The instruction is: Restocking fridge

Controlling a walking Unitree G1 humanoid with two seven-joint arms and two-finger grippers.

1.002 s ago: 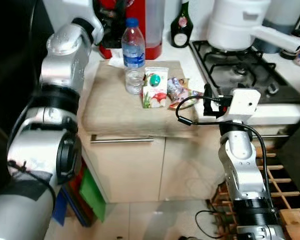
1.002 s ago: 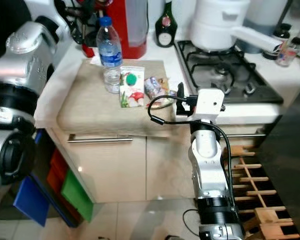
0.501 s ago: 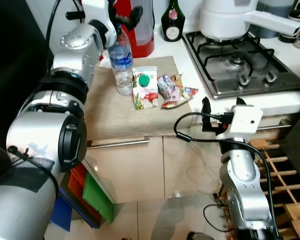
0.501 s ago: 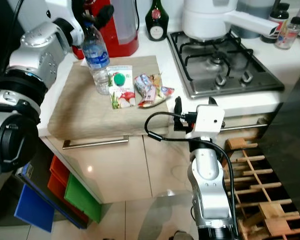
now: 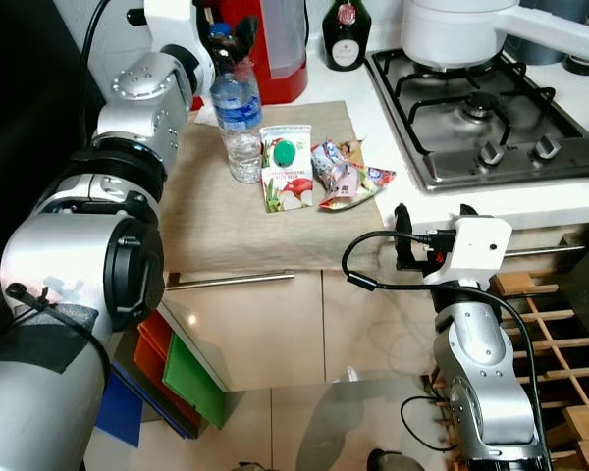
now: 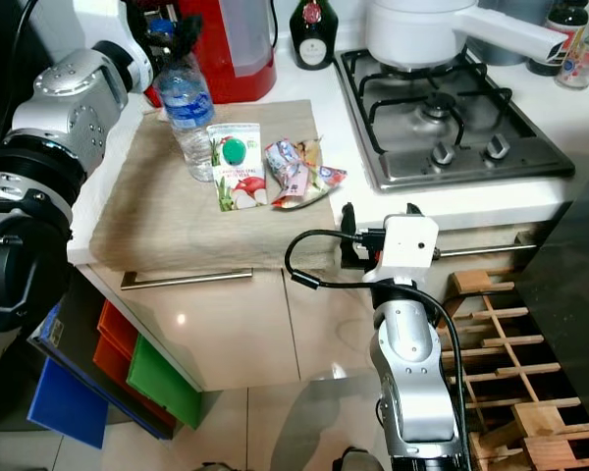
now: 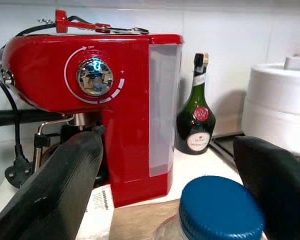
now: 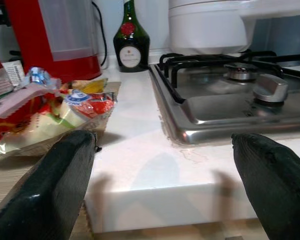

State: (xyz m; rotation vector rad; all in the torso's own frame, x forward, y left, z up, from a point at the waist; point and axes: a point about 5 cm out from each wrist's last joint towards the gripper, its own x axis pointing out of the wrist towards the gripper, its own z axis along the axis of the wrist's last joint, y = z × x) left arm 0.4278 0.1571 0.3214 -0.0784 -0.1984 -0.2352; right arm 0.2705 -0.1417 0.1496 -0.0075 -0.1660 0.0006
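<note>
A kitchen counter (image 5: 393, 147) is seen with a beige cloth (image 5: 236, 211) spread at its near edge, left of a gas hob (image 5: 486, 123). On the cloth stand a water bottle (image 5: 238, 113) and, just right of it, snack packets (image 5: 319, 175). The left gripper (image 7: 165, 200) is spread wide around the bottle's blue cap (image 7: 220, 207), not yet touching. The right gripper (image 8: 162, 187), fingers apart, is held at the counter's near edge, right of the packets. A red coffee machine (image 7: 90, 100) stands behind.
</note>
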